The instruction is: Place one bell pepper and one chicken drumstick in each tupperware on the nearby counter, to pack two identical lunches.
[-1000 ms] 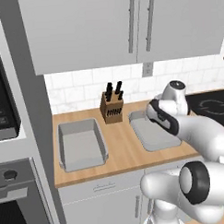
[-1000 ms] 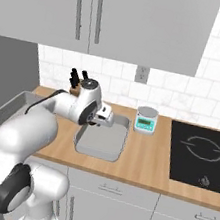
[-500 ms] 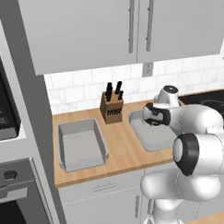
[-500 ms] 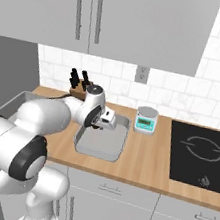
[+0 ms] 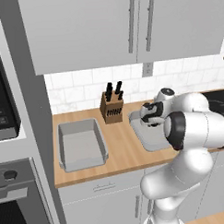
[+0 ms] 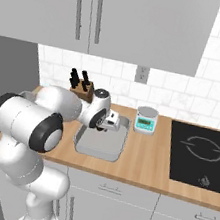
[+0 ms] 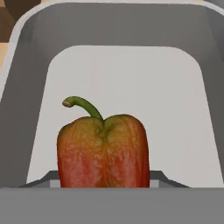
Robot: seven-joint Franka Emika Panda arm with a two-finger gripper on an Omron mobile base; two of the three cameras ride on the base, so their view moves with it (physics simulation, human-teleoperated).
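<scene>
A red-orange bell pepper with a curved green stem fills the low middle of the hand view, and my gripper is shut on it. Below it lies a grey tupperware with a pale floor and nothing in it. From the base this tupperware sits on the tan counter, with the gripper hovering just above it. A second tupperware stands to the left, with nothing inside. The chicken drumstick is out of view.
A knife block stands at the backsplash between the two containers. A small kitchen scale and a black cooktop lie to the right. A tall oven column borders the counter's left end. Cabinets hang overhead.
The hand has sunk a little toward the right tupperware, and the arm has folded closer in front of the base. The grip on the pepper is unchanged.
</scene>
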